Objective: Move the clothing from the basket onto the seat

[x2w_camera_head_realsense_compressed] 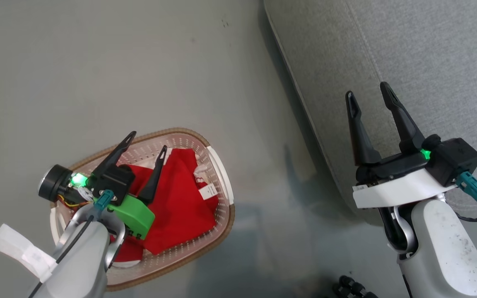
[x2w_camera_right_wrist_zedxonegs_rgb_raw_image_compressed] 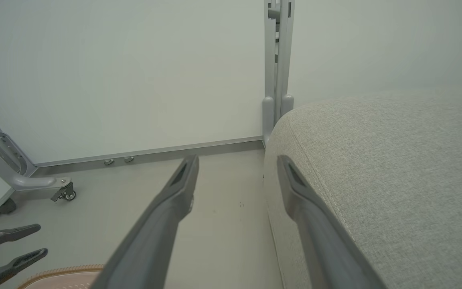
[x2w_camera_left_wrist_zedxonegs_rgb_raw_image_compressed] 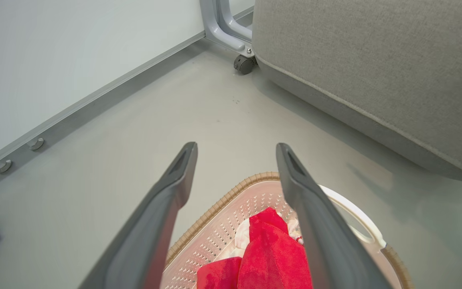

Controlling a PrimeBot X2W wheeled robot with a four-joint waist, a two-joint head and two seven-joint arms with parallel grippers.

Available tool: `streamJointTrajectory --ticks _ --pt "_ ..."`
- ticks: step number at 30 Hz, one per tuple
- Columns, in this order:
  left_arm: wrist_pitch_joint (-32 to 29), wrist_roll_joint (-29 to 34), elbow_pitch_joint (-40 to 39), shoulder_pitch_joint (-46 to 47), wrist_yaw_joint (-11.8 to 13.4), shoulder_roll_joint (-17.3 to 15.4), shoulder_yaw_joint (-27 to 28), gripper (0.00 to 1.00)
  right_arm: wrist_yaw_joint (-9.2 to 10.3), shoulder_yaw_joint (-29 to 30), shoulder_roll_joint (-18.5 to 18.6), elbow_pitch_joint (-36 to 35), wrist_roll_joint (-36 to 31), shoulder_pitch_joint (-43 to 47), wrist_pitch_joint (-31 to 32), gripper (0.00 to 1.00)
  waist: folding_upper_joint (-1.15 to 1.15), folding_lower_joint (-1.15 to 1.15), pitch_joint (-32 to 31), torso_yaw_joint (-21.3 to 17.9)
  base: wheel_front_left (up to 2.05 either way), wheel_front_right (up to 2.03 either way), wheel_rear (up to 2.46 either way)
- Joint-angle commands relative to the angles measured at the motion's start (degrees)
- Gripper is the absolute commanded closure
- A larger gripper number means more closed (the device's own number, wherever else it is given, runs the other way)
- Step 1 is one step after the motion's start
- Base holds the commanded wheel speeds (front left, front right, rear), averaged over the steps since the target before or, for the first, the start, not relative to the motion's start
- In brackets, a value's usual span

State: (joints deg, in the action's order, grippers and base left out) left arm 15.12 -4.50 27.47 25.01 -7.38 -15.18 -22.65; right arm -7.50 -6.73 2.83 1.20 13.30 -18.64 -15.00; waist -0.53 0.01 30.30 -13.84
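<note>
The red clothing (x2w_camera_head_realsense_compressed: 180, 198) lies bunched in the cream perforated basket (x2w_camera_head_realsense_compressed: 222, 215) on the floor at lower left, a white tag showing on it. My left gripper (x2w_camera_head_realsense_compressed: 147, 142) hovers above the basket, open, with nothing between its fingers. Looking along those fingers in the left wrist view, I see the clothing (x2w_camera_left_wrist_zedxonegs_rgb_raw_image_compressed: 271, 253) below in the basket (x2w_camera_left_wrist_zedxonegs_rgb_raw_image_compressed: 215, 212), with my left gripper (x2w_camera_left_wrist_zedxonegs_rgb_raw_image_compressed: 237, 148) open above the rim. The grey seat (x2w_camera_head_realsense_compressed: 408, 62) fills the upper right. Over its front edge my right gripper (x2w_camera_head_realsense_compressed: 369, 93) stands open and empty. In the right wrist view the right gripper (x2w_camera_right_wrist_zedxonegs_rgb_raw_image_compressed: 237, 162) straddles the seat's (x2w_camera_right_wrist_zedxonegs_rgb_raw_image_compressed: 395, 168) edge.
Grey floor (x2w_camera_head_realsense_compressed: 118, 62) lies between basket and seat. A wall with a metal baseboard (x2w_camera_left_wrist_zedxonegs_rgb_raw_image_compressed: 74, 108) runs behind, and a grey frame on a castor (x2w_camera_left_wrist_zedxonegs_rgb_raw_image_compressed: 243, 63) stands at the seat's far corner. Another wheeled leg (x2w_camera_right_wrist_zedxonegs_rgb_raw_image_compressed: 64, 193) sits left in the right wrist view.
</note>
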Motion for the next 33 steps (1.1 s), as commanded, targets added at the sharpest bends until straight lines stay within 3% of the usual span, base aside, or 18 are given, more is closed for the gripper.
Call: streamJointTrajectory --ticks 1,19,33 --pt "0.1 -0.8 1.0 1.7 -0.2 -1.0 -0.5 0.0 0.02 -0.2 0.1 -0.5 0.5 -1.1 -0.3 0.0 0.53 -0.01 4.9 -2.1 0.0 0.0 0.0" --pt "0.1 -2.9 16.6 11.1 -0.2 -4.5 -9.7 0.0 0.03 -0.7 0.1 -4.0 -0.2 -3.7 -0.3 0.0 0.53 -0.01 14.4 -3.0 0.0 0.0 0.0" --pt "0.1 -5.8 30.5 19.0 -0.2 -3.9 -18.8 0.0 0.02 -1.0 0.1 -5.7 -0.1 -4.3 -0.3 0.0 0.53 -0.01 19.5 -3.1 0.0 0.0 0.0"
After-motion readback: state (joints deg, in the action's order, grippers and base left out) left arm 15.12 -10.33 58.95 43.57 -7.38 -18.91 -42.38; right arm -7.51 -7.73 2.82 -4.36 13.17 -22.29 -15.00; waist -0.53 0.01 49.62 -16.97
